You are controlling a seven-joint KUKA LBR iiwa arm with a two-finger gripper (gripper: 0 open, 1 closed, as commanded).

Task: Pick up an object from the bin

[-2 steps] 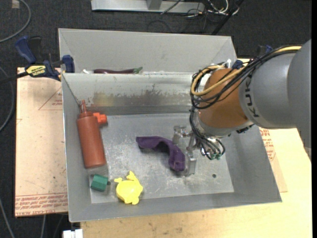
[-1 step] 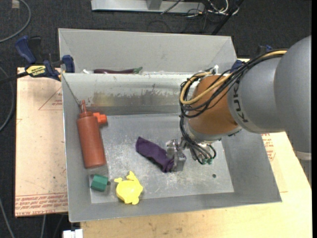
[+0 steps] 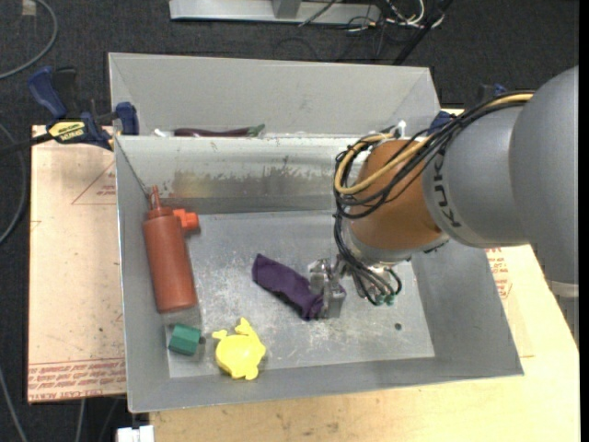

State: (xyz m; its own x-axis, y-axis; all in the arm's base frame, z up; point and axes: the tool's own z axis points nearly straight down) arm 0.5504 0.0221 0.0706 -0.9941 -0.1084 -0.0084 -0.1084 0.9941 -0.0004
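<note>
Starting at the near wall of the bin [image 3: 322, 382]: yellow toy [image 3: 240, 350], duck-ish, bottom left, with a small green block [image 3: 184, 340] just beside it on its left. Neither is touched.

Mid-floor: purple thing [image 3: 283, 282], limp, looks like cloth or soft rubber, lying at a slant. The pincer [image 3: 327, 304] is down at floor level on its right end, touching or overlapping it. From this angle I can't tell whether the pincer is apart, together or clamped on the purple end; metal and purple run into each other there. So I won't call it a grasp.

Left side, further back: brown-red bottle [image 3: 168, 258] lying along the left wall, orange block [image 3: 188, 220] touching it near the cap end. Both well apart from the pincer.

Behind that: orange cover [image 3: 391, 205] with cable loops, arm [image 3: 497, 182] coming in from the right.

Progress, my read: approach and descent done, candidate is the purple thing. Left to do: confirm the clamp, lift clear. Nothing is off the floor. Risk: a limp item held by one end may slip.
</note>
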